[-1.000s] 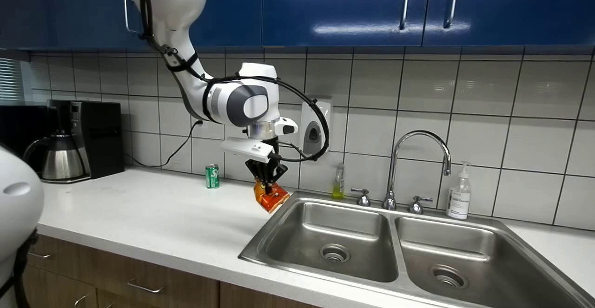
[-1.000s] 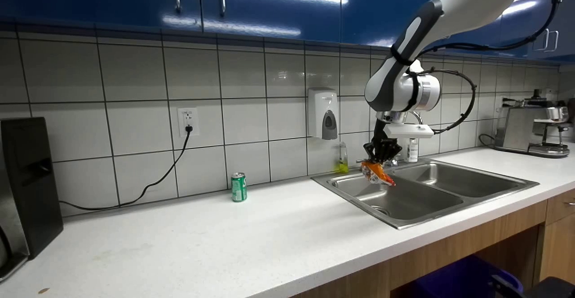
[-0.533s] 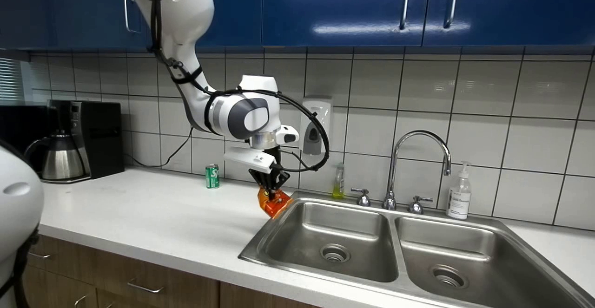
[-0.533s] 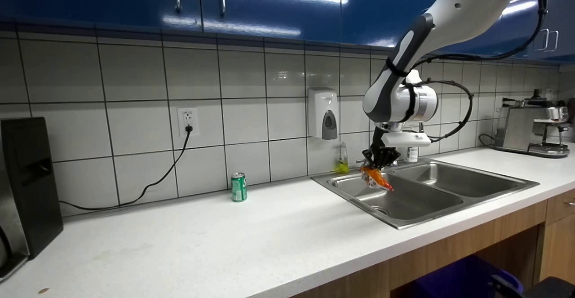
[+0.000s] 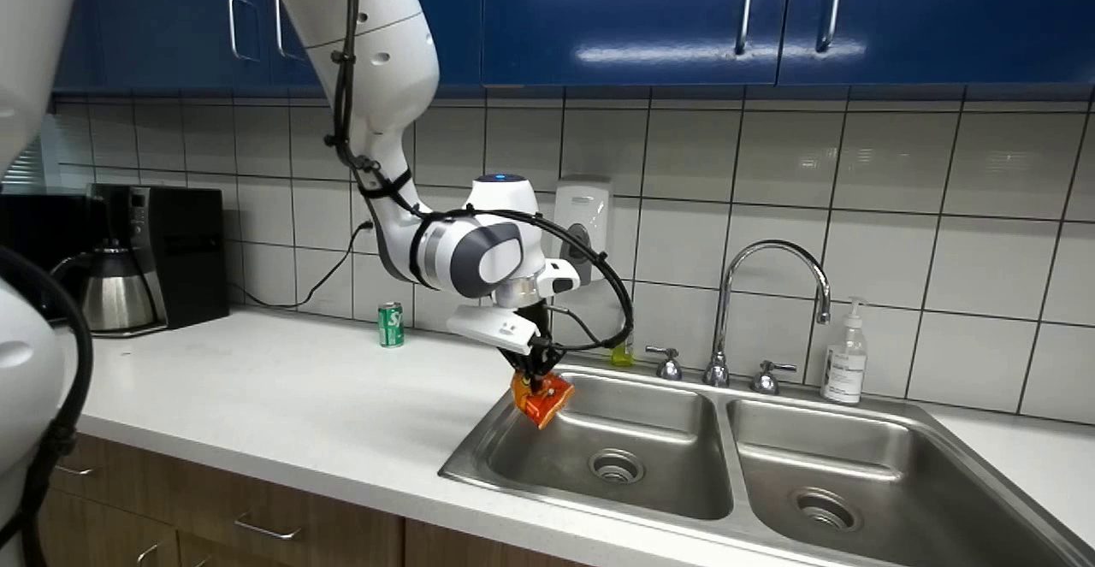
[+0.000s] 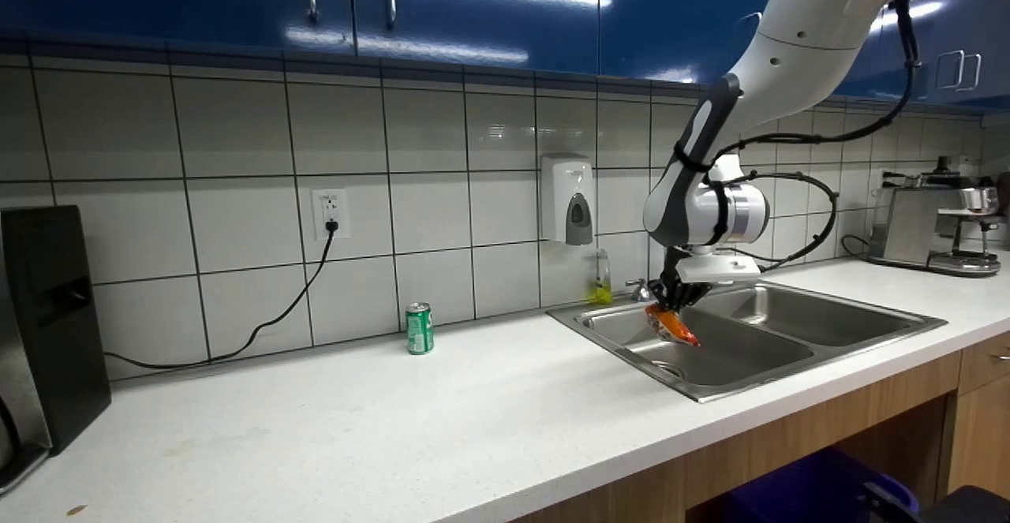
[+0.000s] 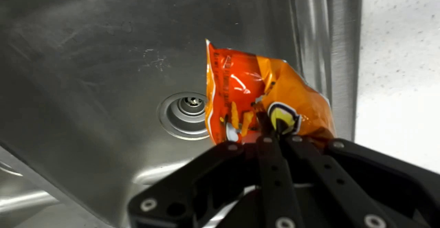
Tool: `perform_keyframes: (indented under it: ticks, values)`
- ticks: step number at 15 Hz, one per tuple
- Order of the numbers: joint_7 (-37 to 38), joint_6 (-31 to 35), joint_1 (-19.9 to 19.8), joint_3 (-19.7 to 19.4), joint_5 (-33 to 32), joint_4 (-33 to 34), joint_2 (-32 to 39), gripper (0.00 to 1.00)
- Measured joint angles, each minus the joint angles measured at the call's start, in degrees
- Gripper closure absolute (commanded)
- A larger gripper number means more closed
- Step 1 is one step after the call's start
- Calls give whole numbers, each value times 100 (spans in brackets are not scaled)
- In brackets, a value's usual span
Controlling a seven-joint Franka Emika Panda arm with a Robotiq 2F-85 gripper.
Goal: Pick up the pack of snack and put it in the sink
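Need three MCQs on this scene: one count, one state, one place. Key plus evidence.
1. Number of drains in the sink:
A) one
B) two
C) three

2. The tool, relative to the snack pack, is:
A) shut on it
B) open beside it
C) shut beside it

3. The green can stands:
A) in the sink
B) in the tool
C) on the counter

Key:
1 B: both drains show in an exterior view.
2 A: the wrist view shows the snack pack pinched in the tool.
3 C: both exterior views show it there.
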Motion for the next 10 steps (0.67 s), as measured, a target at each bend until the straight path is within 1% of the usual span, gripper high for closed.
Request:
perform_keyframes:
  ticks: [6,10]
  values:
    - [0,100,-374,-41,-3,467,660,100]
    - [0,128,-531,-35,-4,781,1148,100]
